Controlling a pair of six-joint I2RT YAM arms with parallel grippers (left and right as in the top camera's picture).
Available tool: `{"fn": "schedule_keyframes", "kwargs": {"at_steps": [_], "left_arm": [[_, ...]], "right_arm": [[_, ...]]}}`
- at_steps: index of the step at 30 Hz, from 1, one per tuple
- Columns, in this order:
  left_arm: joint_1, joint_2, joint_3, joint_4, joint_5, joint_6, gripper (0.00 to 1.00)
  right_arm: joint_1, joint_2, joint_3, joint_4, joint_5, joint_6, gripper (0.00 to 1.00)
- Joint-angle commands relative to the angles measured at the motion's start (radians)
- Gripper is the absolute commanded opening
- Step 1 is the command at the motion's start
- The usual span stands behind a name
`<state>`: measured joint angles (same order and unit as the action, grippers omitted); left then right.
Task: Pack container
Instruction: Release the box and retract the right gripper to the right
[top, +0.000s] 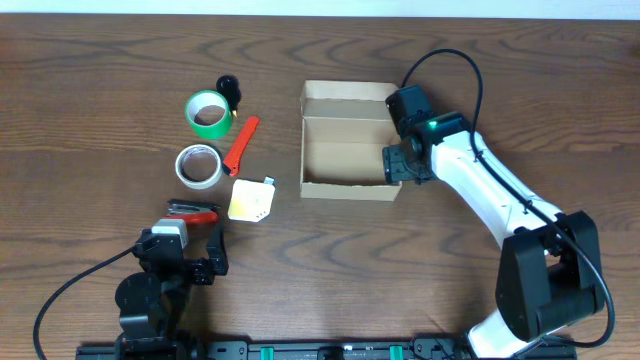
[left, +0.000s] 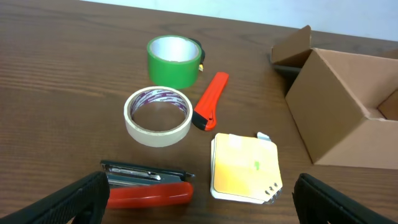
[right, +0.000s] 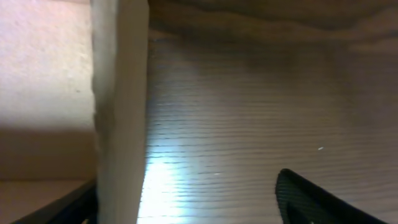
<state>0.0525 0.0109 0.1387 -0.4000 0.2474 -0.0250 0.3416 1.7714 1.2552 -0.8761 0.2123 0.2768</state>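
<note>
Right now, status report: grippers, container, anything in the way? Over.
Left gripper open, empty, facing the stapler. Right gripper open, astride one side wall of the container. Container open, nothing visible inside. Nothing else at its opening.

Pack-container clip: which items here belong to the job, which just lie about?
Job: cardboard box, open, empty; right gripper straddling its right wall.
Lying about, untouched: green tape, cream tape, orange cutter, red stapler, yellow pad, small black object.

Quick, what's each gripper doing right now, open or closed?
Left gripper: open, holding nothing.
Right gripper: open, astride one wall of the container, not clamped on it.
</note>
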Motion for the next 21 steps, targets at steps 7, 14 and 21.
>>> {"fn": "schedule_keyframes", "kwargs": {"at_steps": [7, 14, 21], "left_arm": [[0.006, -0.006, -0.020, -0.003, -0.011, 0.014, 0.95], [0.006, -0.006, -0.020, -0.003, -0.011, 0.014, 0.95], [0.006, -0.006, -0.020, -0.003, -0.011, 0.014, 0.96]], "right_arm": [[-0.014, -0.042, 0.069, -0.036, -0.063, -0.047, 0.95], [-0.014, -0.238, 0.224, -0.212, -0.177, -0.061, 0.97], [-0.014, -0.520, 0.227, -0.348, -0.274, -0.153, 0.99]]}}
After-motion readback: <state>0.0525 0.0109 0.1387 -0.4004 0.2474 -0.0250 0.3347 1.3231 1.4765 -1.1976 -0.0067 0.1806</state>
